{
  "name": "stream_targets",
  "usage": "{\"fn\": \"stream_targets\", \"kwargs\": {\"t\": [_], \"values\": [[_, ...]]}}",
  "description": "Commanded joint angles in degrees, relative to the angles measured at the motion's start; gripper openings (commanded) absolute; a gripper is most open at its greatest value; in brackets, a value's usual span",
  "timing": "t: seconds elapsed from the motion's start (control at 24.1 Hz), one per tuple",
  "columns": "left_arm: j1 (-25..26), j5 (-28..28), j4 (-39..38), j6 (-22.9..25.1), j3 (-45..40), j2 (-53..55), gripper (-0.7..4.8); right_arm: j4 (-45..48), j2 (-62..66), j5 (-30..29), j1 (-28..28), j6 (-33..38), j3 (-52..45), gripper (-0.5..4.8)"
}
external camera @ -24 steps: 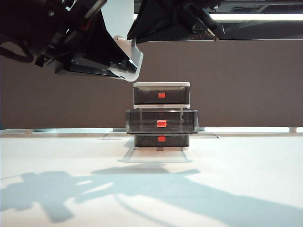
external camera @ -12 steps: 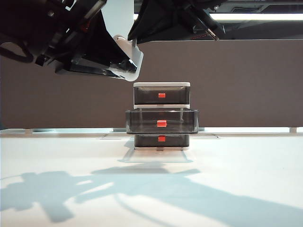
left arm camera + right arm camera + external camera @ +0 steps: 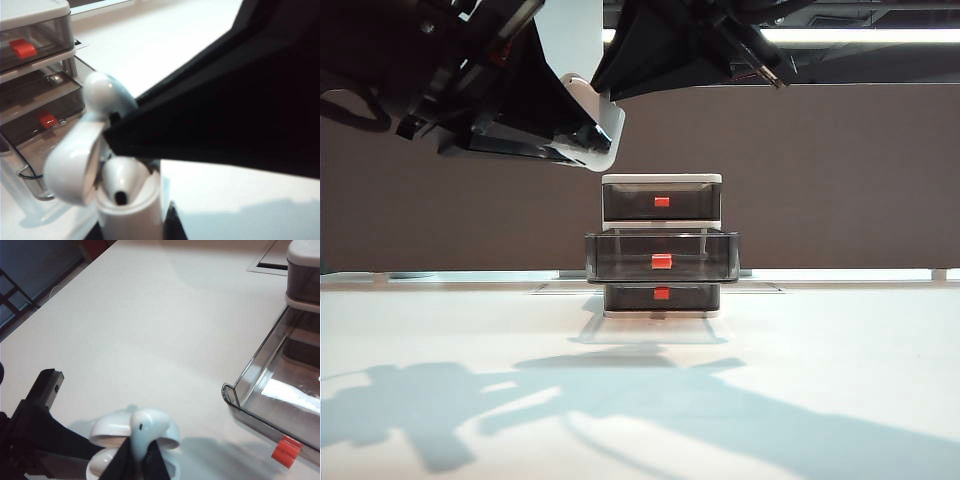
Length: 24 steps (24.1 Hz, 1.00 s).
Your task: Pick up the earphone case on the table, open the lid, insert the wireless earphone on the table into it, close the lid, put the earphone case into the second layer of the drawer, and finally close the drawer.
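High above the table, in front of the drawer, my left gripper is shut on the earphone case. In the left wrist view that gripper clamps the white case body, whose lid is swung open. My right gripper is shut on the wireless earphone and holds it right over the open case; whether they touch is unclear. The same earphone shows above the case mouth. The second layer of the drawer is pulled out.
The drawer's top and bottom layers are shut, each with a red-orange tab. The open middle layer lies beside and below the grippers and looks empty. A brown wall stands behind the table. The arms cast shadows on the near tabletop.
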Motion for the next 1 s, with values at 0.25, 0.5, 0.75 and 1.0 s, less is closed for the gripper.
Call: {"fn": "stream_targets", "kwargs": {"t": [0.25, 0.5, 0.75, 1.0], "values": [[0.0, 0.0, 0.81, 0.04, 0.2, -0.17, 0.13, 0.13, -0.42, -1.07, 0.07, -0.24, 0.11, 0.57], [0.0, -0.02, 0.79, 0.04, 0.2, -0.17, 0.13, 0.15, -0.46, -1.77, 0.02, -0.24, 0.13, 1.23], [0.0, -0.02, 0.81, 0.04, 0.2, -0.17, 0.13, 0.09, -2.64, -2.93, -0.13, -0.28, 0.13, 2.11], [0.0, 0.0, 0.81, 0.04, 0.2, -0.17, 0.13, -0.26, -3.63, -2.78, -0.31, -0.7, 0.13, 2.13]]}}
